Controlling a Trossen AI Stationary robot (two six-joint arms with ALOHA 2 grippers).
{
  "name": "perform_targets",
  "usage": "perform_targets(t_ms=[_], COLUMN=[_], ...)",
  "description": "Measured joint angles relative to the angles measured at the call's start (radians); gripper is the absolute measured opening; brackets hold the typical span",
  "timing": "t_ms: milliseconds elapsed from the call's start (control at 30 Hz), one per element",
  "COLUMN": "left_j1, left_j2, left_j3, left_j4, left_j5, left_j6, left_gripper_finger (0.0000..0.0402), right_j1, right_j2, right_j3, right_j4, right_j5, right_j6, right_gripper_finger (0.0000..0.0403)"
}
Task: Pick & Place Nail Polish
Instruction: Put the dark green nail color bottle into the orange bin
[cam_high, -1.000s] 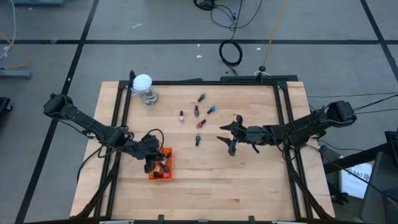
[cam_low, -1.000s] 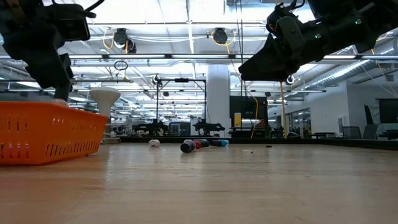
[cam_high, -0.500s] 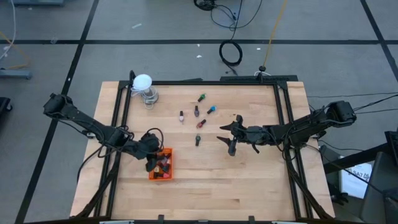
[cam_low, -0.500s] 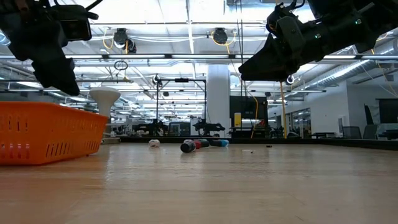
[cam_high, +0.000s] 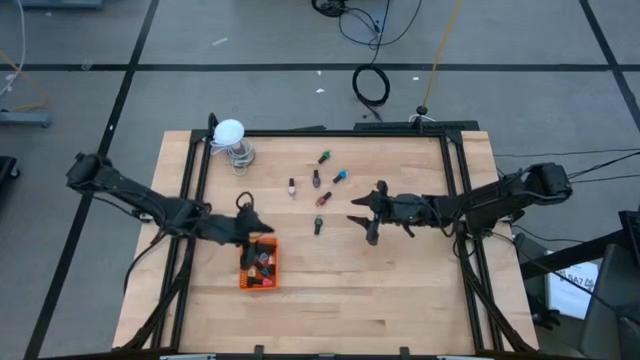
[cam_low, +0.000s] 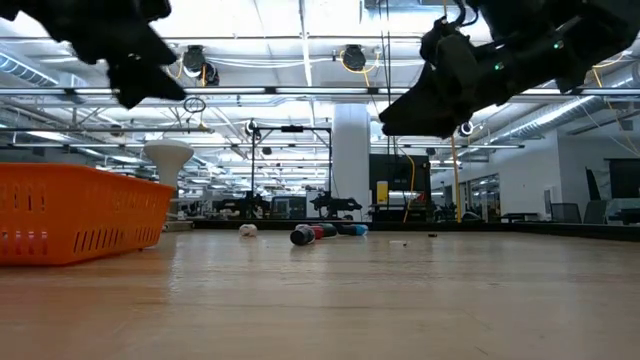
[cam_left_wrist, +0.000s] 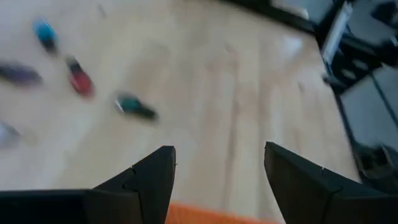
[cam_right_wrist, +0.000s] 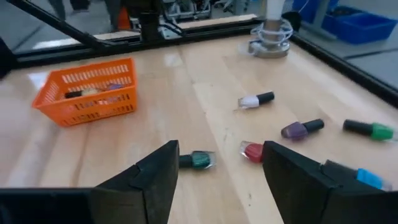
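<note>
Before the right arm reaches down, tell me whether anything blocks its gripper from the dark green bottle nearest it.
Nothing visible does. The open right gripper hangs above bare wood, with the dark green nail polish bottle lying on its side just ahead; the red bottle lies beside it, apart.

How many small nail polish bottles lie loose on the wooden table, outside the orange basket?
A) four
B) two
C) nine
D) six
D: the high view shows six loose bottles on the bare wood: green, teal-blue, purple, pale, red and dark teal, all apart from the orange plastic basket.
</note>
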Motion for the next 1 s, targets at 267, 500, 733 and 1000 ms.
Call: perform_targets(t_ms=[267, 500, 733, 1000], left_j1=[0.096, 0.158, 0.177, 0.180], left_j2=[-0.009, 0.001, 0.002, 0.002], left_j3=[0.000, -0.001, -0.001, -0.001], left_j4=[0.134, 0.165, 0.160, 0.156], left_j5=[-0.130, -0.134, -0.138, -0.138], left_j6=[0.244, 0.244, 0.217, 0.220], left_gripper_finger=[0.0241, 0.0241, 0.0241, 0.0241], right_j1=[-0.028, -0.065, -0.055, -0.010], right_j2=[0.254, 0.498, 0.634, 0.619], right_j3=[0.152, 0.380, 0.519, 0.523], right_j4=[-0.017, -0.084, -0.138, -0.317], right_j5=[-0.117, -0.158, -0.312, -0.337], right_j6=[-0.007, -0.039, -0.055, -0.038], right_gripper_finger=[0.0247, 0.0255, 0.0252, 0.0252])
